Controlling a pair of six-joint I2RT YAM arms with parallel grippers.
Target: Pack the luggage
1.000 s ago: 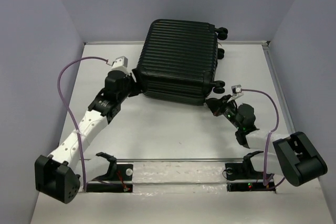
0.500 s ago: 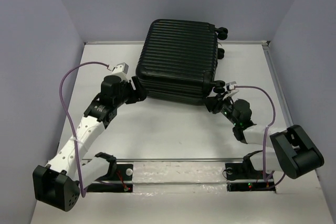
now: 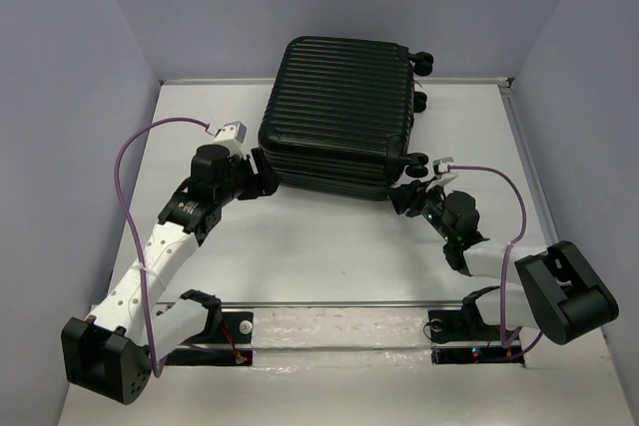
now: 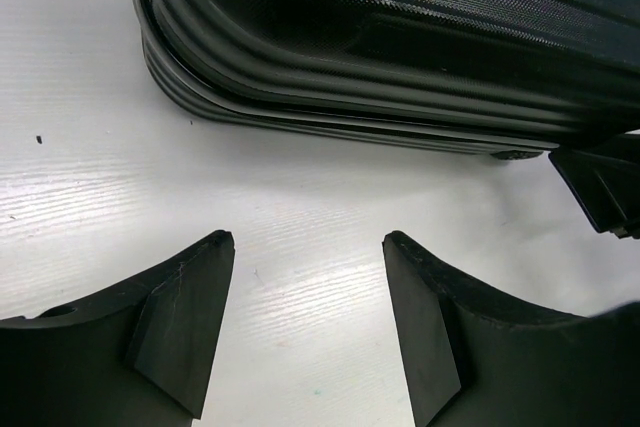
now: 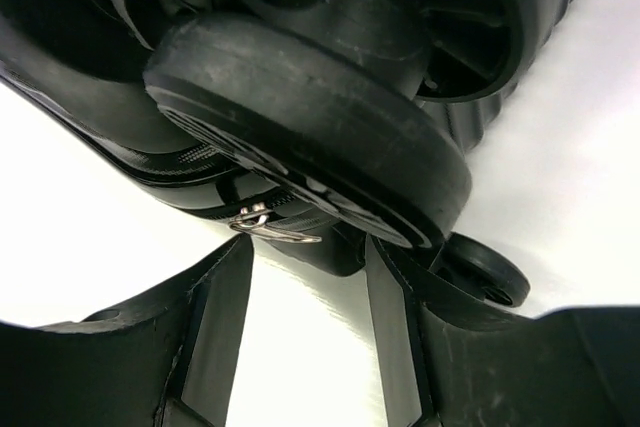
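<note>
My left jaws stand wide and empty, a corner of the closed suitcase [image 3: 339, 117] just ahead. My right jaws are part open and empty, with its wheel [image 5: 320, 137] close ahead. Best, I judge, to centre the zipper pull [image 5: 275, 227] between them before pinching.

A robotics lab cell: plain lilac walls [image 3: 60, 87] box a white tabletop [image 3: 329, 256], and a left arm [image 3: 150, 258] and right arm [image 3: 489, 254] sit bolted at its near edge (purple cables [image 3: 122, 162] loop off both).
</note>
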